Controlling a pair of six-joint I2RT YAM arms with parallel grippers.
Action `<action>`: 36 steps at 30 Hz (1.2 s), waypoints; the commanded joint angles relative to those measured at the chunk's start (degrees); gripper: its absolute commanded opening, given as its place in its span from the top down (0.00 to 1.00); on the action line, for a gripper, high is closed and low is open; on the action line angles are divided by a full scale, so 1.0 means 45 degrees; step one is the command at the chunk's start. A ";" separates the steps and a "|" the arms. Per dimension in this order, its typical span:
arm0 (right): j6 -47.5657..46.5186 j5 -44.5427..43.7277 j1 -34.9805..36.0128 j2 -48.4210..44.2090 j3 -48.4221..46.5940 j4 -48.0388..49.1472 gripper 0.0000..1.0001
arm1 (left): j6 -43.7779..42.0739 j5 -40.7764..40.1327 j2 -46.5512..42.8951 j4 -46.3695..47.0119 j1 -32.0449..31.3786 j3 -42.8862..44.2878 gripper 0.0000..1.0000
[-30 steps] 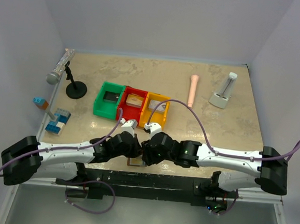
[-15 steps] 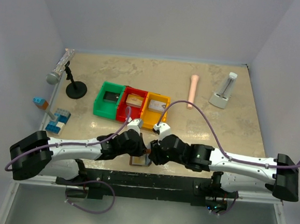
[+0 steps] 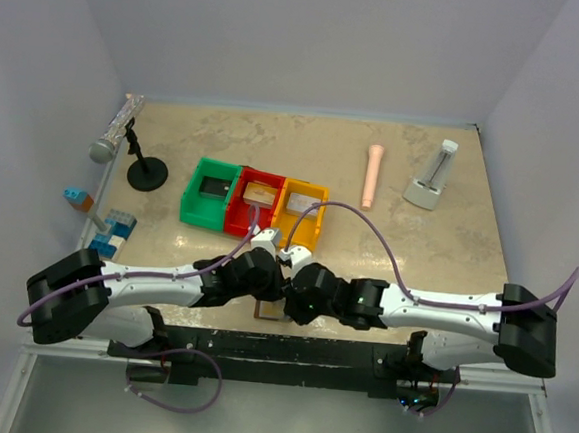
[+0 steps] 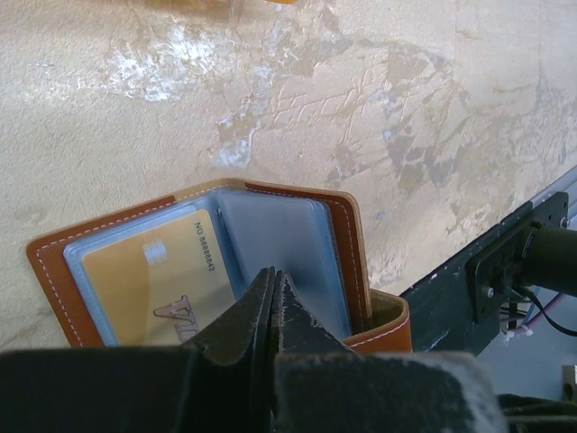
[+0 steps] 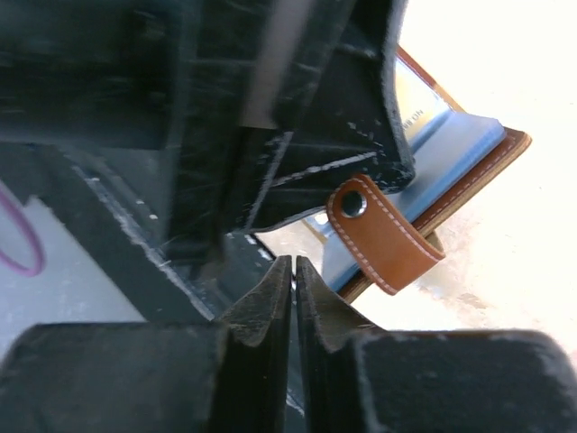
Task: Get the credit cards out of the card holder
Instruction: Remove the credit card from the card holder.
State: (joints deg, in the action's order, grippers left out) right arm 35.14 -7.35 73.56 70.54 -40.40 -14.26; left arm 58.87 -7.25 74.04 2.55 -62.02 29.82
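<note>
The card holder point(image 4: 297, 230) lies open at the table's near edge, brown rim around pale blue-grey sleeves. A gold card point(image 4: 153, 280) sits in its left sleeve. My left gripper point(image 4: 273, 276) is shut, its tips down on the holder's middle fold, with nothing seen between them. My right gripper point(image 5: 294, 263) is shut and empty, just beside the holder's brown snap strap point(image 5: 383, 234) and the holder's edge point(image 5: 455, 144). In the top view both grippers, left point(image 3: 273, 294) and right point(image 3: 289, 301), meet over the holder point(image 3: 265, 315), which is mostly hidden.
Green point(image 3: 211, 192), red point(image 3: 256, 202) and yellow point(image 3: 301, 212) bins stand in a row just beyond the grippers. A microphone on a stand point(image 3: 125, 135), blue blocks point(image 3: 113, 233), a pink cylinder point(image 3: 372, 175) and a white stand point(image 3: 431, 178) lie farther off. The black table-edge rail point(image 4: 505, 271) is right by the holder.
The left gripper has shifted right onto the holder. The right arm swung out to the right, then drew back in, its gripper now close against the left one.
</note>
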 commanded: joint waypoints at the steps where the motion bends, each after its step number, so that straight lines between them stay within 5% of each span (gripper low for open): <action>1: 0.0394 -0.0551 0.0040 0.0378 0.0150 -0.0072 0.92 | -0.0231 0.0028 -0.0183 0.0430 -0.0046 0.0209 1.00; 10: 0.1741 -0.0789 -0.0681 0.1100 0.0813 -0.0289 0.98 | 0.0373 -0.0420 -0.0379 0.0391 -0.0046 -0.1059 1.00; 18: 0.2426 0.0910 -0.2010 0.1141 0.2278 0.1741 0.98 | 0.0687 -0.0714 -0.0106 0.0489 -0.0046 -0.1823 1.00; 36: 0.1197 0.0951 -0.2712 0.0202 0.0641 0.0925 0.78 | -0.0406 -0.0363 0.0480 0.0509 -0.0066 -0.1393 1.00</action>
State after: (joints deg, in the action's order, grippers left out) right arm 42.35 -3.22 63.42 71.72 -32.82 -8.75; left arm 60.23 -9.15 74.59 7.88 -62.02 23.29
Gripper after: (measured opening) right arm 0.220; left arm 0.012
